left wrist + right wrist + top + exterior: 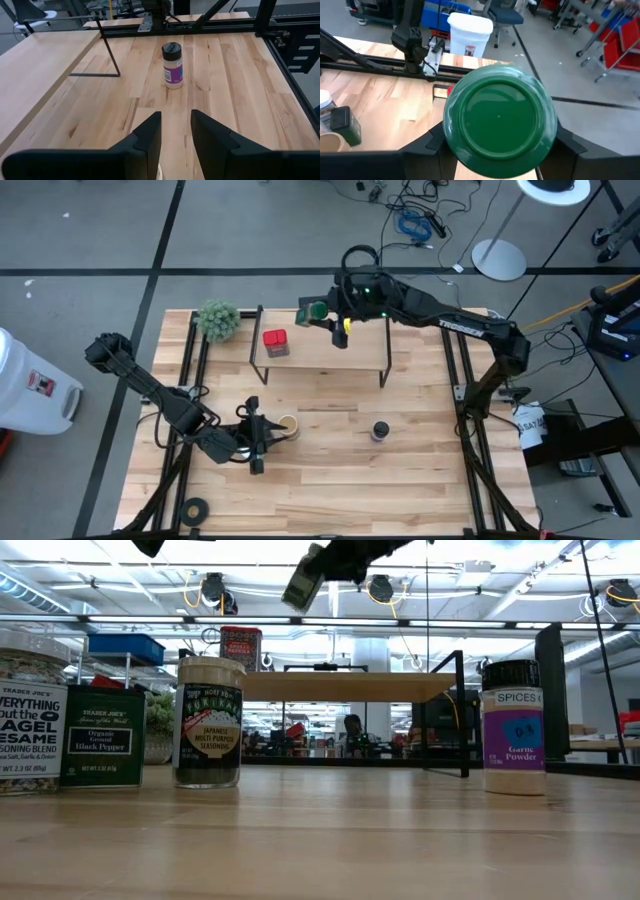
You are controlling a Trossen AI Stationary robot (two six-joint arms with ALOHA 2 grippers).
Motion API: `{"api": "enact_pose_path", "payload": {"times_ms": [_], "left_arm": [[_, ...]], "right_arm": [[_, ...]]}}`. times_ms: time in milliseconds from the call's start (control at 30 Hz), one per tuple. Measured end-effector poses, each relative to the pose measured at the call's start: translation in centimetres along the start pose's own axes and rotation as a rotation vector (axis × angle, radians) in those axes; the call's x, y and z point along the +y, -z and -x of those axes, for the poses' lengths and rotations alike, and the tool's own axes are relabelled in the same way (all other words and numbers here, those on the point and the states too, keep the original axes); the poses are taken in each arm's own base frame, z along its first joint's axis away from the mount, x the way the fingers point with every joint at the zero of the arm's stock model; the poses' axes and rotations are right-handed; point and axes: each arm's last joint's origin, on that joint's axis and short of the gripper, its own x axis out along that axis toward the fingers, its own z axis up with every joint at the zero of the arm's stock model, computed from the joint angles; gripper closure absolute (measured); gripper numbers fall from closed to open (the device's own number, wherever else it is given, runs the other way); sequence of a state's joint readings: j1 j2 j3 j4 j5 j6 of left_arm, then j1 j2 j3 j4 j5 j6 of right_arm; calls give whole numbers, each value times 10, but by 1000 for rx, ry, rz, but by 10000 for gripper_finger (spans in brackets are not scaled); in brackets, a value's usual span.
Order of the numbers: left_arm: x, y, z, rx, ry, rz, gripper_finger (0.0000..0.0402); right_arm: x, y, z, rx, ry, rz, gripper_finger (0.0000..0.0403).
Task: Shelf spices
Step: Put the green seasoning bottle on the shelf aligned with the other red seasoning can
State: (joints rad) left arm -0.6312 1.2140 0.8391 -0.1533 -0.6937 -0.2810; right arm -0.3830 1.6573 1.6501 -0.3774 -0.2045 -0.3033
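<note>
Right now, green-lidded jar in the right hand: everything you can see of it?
The green-lidded jar has a round, smooth green lid that looks like plastic, with a raised rim; the lid fills the right wrist view, hiding the body. The right hand clamps it from both sides, in the air and tilted, over the far edge of the shelf, near the red tin. Only the fingers touch it. Its label cannot be read.

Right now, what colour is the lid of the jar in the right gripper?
Green; the jar's lid fills the right wrist view, held in the right gripper.
</note>
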Motion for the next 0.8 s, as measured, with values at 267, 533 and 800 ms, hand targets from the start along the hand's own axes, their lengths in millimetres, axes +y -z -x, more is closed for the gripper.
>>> {"api": "enact_pose_path", "payload": {"times_ms": [267, 533, 800], "left_arm": [[0, 1, 0, 12, -4, 0, 288], [0, 1, 0, 12, -2, 11, 288], [0, 2, 0, 17, 0, 13, 288]], "right_arm": [[-8, 19, -19, 56, -73, -61, 202], [1, 42, -49, 154, -169, -89, 202], [4, 53, -63, 181, -201, -88, 202]]}}
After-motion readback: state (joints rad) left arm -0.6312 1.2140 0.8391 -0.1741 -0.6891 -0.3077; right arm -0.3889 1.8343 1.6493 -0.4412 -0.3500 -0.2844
